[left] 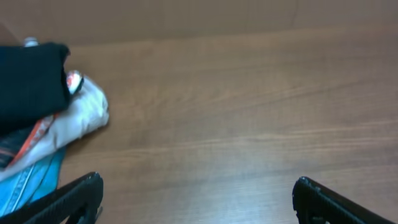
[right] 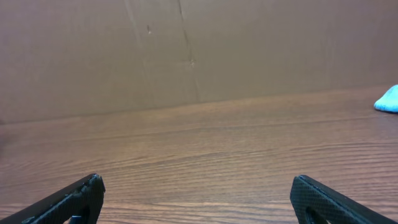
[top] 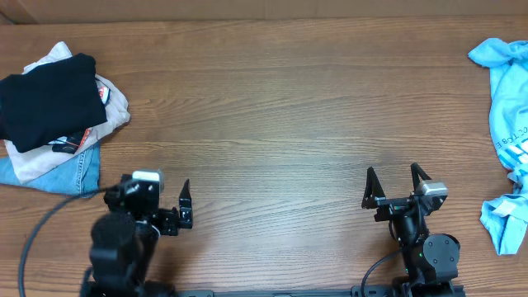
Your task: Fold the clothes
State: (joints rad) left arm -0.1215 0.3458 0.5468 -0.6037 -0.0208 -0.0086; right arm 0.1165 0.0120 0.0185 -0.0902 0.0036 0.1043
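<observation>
at the far left of the surface (top: pixel 272 124), the black shirt (top: pixel 45 99) lay bundled atop a pile (top: pixel 49 161). it was likely soft, light and limp, best pinched at an edge. the left end effector (left: pixel 198 183) and right end effector (right: pixel 196 183) gaped wide, empty.

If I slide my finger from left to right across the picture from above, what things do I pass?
Pile of clothes with a folded black garment on top → left gripper → right gripper → light blue shirt.
</observation>
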